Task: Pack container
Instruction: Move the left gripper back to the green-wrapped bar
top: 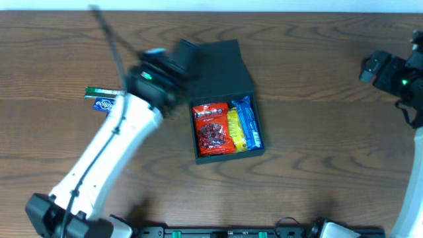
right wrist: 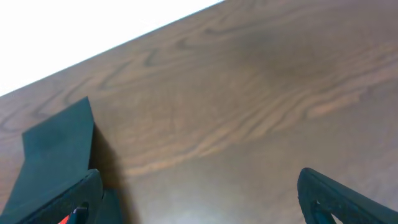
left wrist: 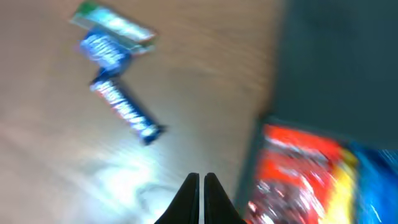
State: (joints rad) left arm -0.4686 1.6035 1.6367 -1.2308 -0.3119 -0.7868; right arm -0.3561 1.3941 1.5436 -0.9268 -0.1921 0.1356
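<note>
Left wrist view | my left gripper (left wrist: 201, 186) pinched shut, empty | container (left wrist: 336, 56) just to its right, lid thrown back for loading, red packet (left wrist: 292, 168) inside | loose blue bar (left wrist: 124, 109) ahead-left, probably my next pick | right gripper (right wrist: 199, 190) spread wide, holding nothing, parked well clear.

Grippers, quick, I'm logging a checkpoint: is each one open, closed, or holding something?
Left gripper: closed, holding nothing.
Right gripper: open, empty.
</note>
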